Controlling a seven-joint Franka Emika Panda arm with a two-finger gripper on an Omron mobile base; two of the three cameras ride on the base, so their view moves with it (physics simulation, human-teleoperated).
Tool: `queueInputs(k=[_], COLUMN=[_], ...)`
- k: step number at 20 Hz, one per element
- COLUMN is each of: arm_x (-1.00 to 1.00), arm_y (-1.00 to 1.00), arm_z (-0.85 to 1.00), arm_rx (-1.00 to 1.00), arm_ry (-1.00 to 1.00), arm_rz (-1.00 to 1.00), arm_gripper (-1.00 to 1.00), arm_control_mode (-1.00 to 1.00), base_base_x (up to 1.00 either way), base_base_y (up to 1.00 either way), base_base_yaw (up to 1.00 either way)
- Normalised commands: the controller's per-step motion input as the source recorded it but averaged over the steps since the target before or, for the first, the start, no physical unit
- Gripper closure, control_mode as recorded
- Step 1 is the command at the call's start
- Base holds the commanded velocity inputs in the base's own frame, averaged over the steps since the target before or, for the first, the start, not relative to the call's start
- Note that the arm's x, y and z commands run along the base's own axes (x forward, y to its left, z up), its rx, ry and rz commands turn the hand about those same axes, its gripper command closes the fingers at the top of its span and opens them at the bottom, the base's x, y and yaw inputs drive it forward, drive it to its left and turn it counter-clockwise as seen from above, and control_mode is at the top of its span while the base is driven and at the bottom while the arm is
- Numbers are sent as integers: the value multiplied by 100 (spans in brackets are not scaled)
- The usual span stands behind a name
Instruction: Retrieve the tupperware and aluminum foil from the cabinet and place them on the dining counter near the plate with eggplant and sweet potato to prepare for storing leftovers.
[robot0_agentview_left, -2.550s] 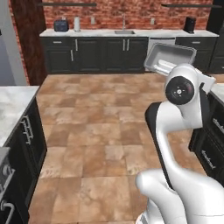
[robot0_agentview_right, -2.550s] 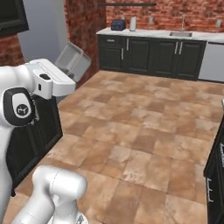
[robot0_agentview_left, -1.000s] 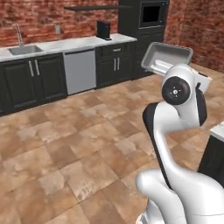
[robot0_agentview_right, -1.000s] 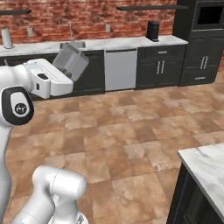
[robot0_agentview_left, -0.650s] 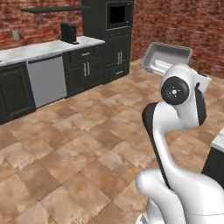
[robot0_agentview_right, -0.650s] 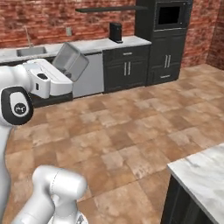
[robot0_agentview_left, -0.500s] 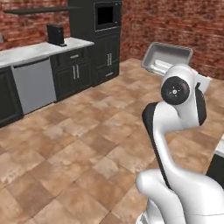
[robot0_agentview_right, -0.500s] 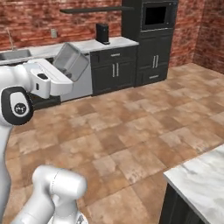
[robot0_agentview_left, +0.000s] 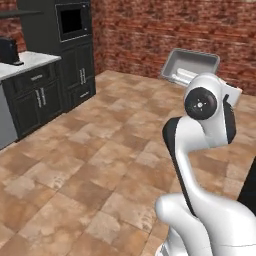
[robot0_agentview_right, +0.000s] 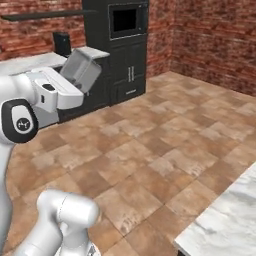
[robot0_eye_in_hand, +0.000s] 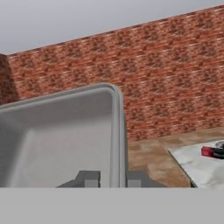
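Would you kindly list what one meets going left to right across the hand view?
The tupperware, held by its rim in the gripper → brown tiled floor → marble counter → the red end of a dark box.

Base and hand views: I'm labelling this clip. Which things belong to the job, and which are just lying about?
Job:
tupperware
gripper, shut on its wall
marble counter

Lying about:
wall oven
black appliance on the worktop
floor cabinets

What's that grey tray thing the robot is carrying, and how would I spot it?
Follow the white arm up to its end. There the tupperware hangs tilted in the air, gripped by its rim: a shallow pale grey box with rounded corners, the lone light thing against the brick wall.
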Motion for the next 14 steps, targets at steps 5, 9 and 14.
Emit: queueInputs(k=[5,9,14], arm_x=[0,0,0], arm_y=[0,0,0], arm_z=[0,0,0], arm_rx=[0,0,0], arm_ry=[0,0,0], arm_rz=[0,0,0], arm_gripper=[100,100,100], arm_control_mode=[100,100,100], base_base_x=[94,98,100], base_base_y=[0,1,19], base_base_yaw=[-55,-54,-49])
